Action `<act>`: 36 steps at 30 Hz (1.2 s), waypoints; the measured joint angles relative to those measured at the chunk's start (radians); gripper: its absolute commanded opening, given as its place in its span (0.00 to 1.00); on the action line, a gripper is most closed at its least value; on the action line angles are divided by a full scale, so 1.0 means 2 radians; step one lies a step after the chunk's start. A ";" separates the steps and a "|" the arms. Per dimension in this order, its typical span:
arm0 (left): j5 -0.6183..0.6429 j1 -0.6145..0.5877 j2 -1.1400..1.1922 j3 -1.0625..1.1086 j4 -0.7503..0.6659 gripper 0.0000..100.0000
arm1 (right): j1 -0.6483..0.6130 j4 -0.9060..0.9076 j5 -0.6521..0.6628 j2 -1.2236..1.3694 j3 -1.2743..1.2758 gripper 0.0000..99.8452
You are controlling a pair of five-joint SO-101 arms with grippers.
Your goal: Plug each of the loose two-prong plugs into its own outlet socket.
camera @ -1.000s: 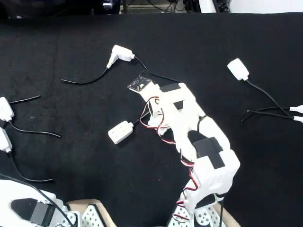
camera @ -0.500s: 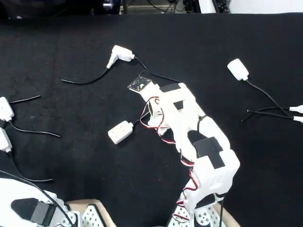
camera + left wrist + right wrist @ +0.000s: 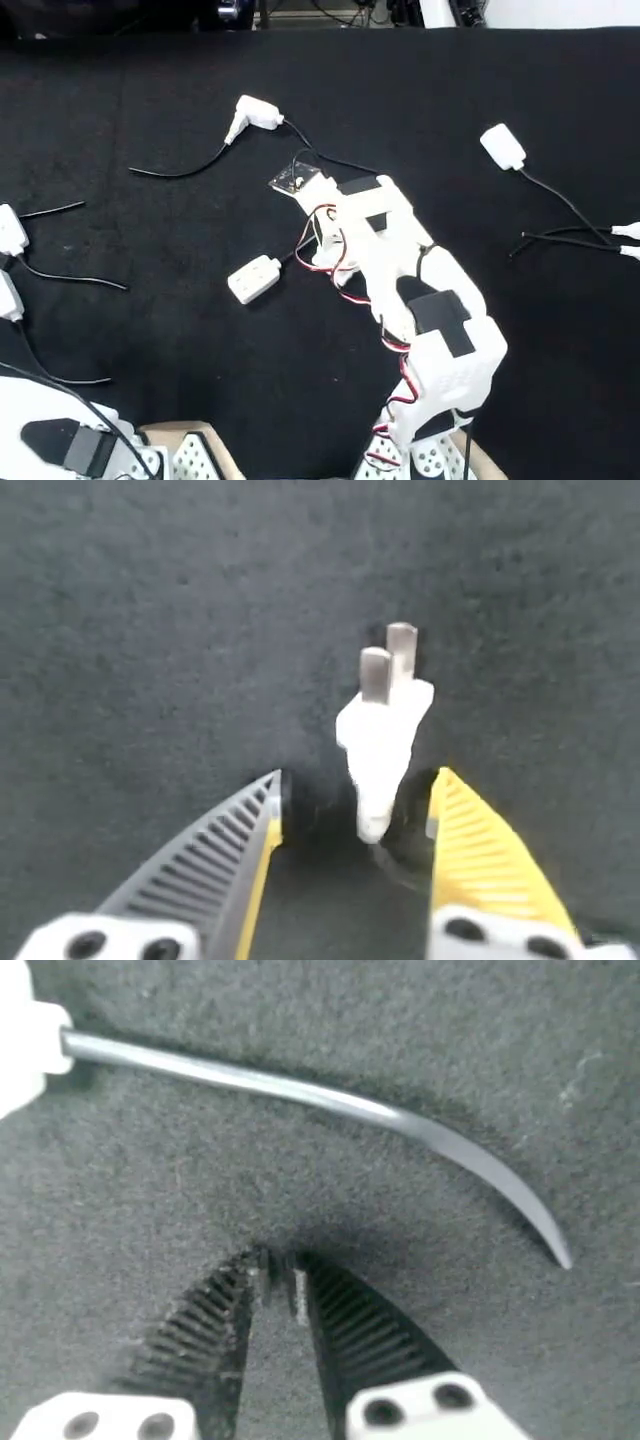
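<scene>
A white two-prong plug (image 3: 385,730) lies on the black cloth between the open fingers of my left gripper (image 3: 358,778), prongs pointing away; the fingers stand on either side of it without touching. Two white plugs (image 3: 10,230) (image 3: 8,297) with black cables lie at the table's left edge. My right gripper (image 3: 282,1270) is shut just above the cloth, holding nothing, with a curved black cable (image 3: 400,1120) a little beyond it. From above, the right gripper (image 3: 295,180) sits mid-table. A white socket block (image 3: 255,278) lies left of that arm.
A white angled piece (image 3: 252,115) with black cables lies at the back centre. Another white piece (image 3: 500,146) with a cable lies at the back right, and cable ends (image 3: 628,232) reach in from the right edge. The right arm (image 3: 410,290) crosses the middle.
The left arm's body at the lower left corner has shifted slightly. The right arm and the loose pieces have not moved.
</scene>
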 measured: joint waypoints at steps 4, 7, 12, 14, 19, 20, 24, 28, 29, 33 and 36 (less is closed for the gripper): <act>0.001 -0.002 -0.002 -0.070 0.038 0.24 | 0.000 0.000 0.000 0.000 0.000 0.01; 0.001 -0.002 -0.002 -0.088 0.048 0.24 | 0.000 0.000 0.000 0.000 0.000 0.01; 0.001 -0.002 0.004 -0.090 0.049 0.24 | 0.000 0.000 0.000 0.000 0.000 0.01; 0.001 -0.002 0.016 -0.090 0.049 0.24 | 0.000 0.000 0.000 0.000 0.000 0.01; 0.010 -0.002 0.068 -0.107 0.048 0.24 | 0.000 0.000 0.000 0.000 0.000 0.01; 0.012 -0.002 0.079 -0.117 0.048 0.24 | 0.000 0.000 0.000 0.000 0.000 0.01; 0.016 -0.005 0.108 -0.171 0.052 0.24 | 0.000 0.000 0.000 0.000 0.000 0.01; 0.018 -0.013 0.117 -0.215 0.051 0.24 | 0.000 0.000 0.000 0.000 0.000 0.01; 0.018 -0.014 0.117 -0.222 0.051 0.24 | 0.000 0.000 0.000 0.000 0.000 0.01; 0.018 -0.014 0.119 -0.229 0.051 0.24 | 0.000 0.000 0.000 0.000 0.000 0.01; 0.018 -0.014 0.121 -0.229 0.051 0.24 | 0.000 0.000 0.000 0.000 0.000 0.01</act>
